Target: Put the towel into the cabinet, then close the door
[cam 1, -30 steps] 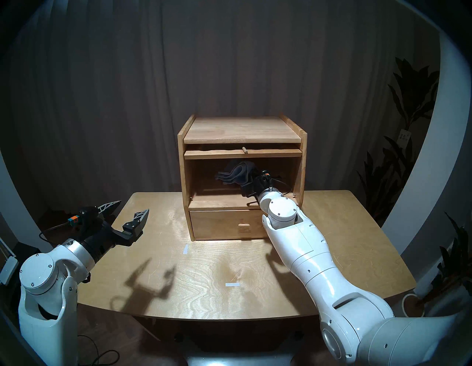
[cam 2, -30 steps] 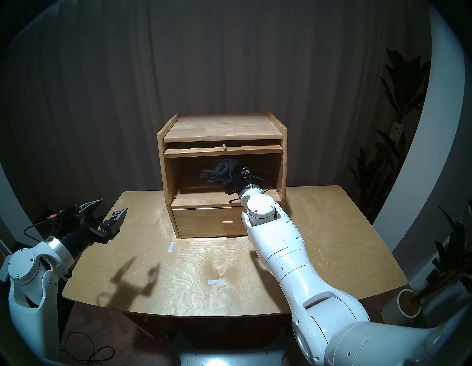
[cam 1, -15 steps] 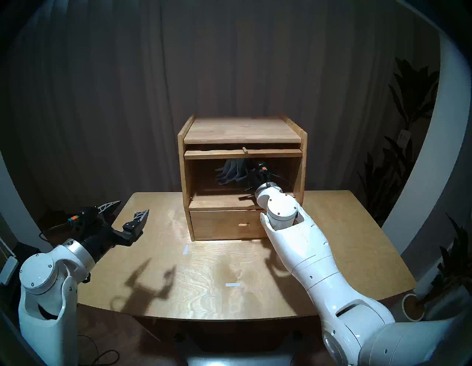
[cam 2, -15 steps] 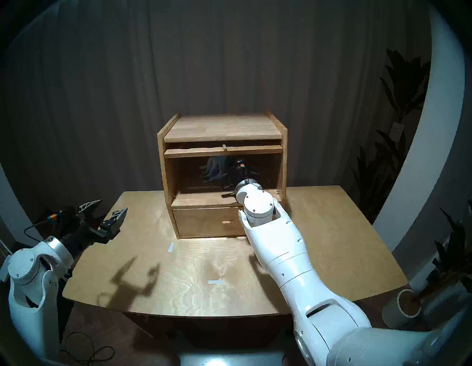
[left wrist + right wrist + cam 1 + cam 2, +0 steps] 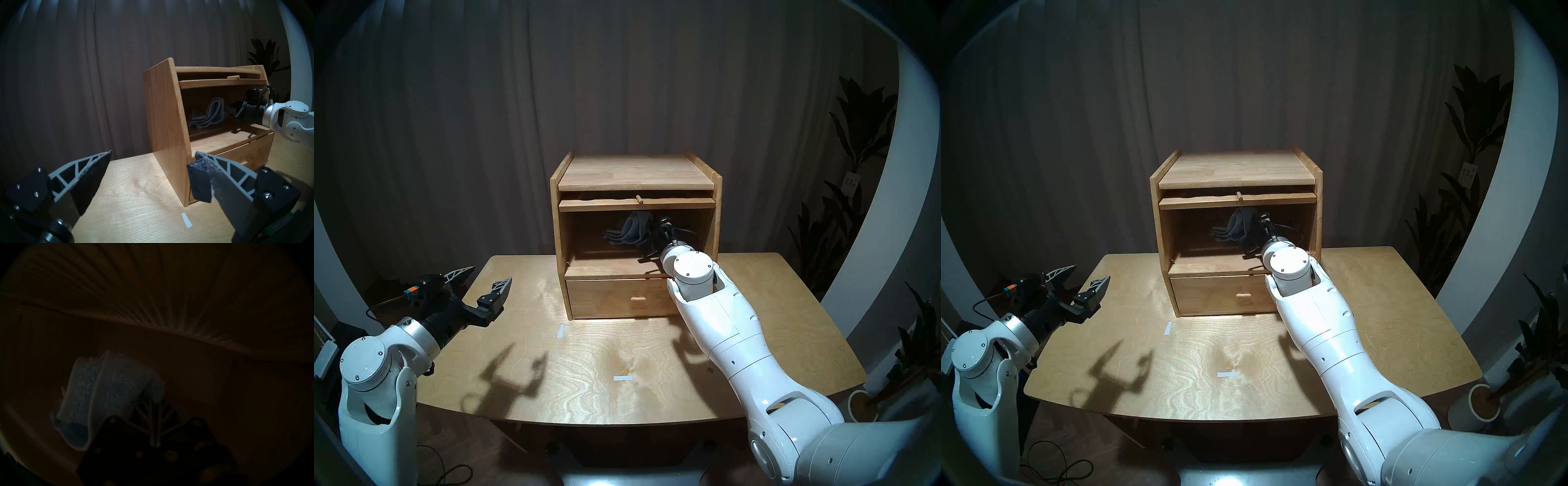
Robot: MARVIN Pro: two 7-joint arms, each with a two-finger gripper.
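Note:
The light-wood cabinet (image 5: 556,220) stands at the back of the table. Its door (image 5: 602,204) is lifted flat under the top, with the peg knob (image 5: 639,199) pointing forward. My right gripper (image 5: 153,405) is inside the upper compartment, shut on the grey towel (image 5: 628,229). The towel hangs folded from the gripper above the compartment floor; it also shows in the left wrist view (image 5: 212,112) and the right wrist view (image 5: 105,392). My left gripper (image 5: 490,274) is open and empty above the table's left edge, well left of the cabinet.
The drawer (image 5: 612,305) under the compartment is shut, with a flat pull (image 5: 638,298). Two white tape marks (image 5: 560,331) (image 5: 622,378) lie on the table (image 5: 551,390). Potted plants (image 5: 857,169) stand off the table's right side. A curtain hangs behind.
My right wrist has shifted slightly right and up at the compartment opening. The towel swung and stays in the gripper. The left arm has not moved.

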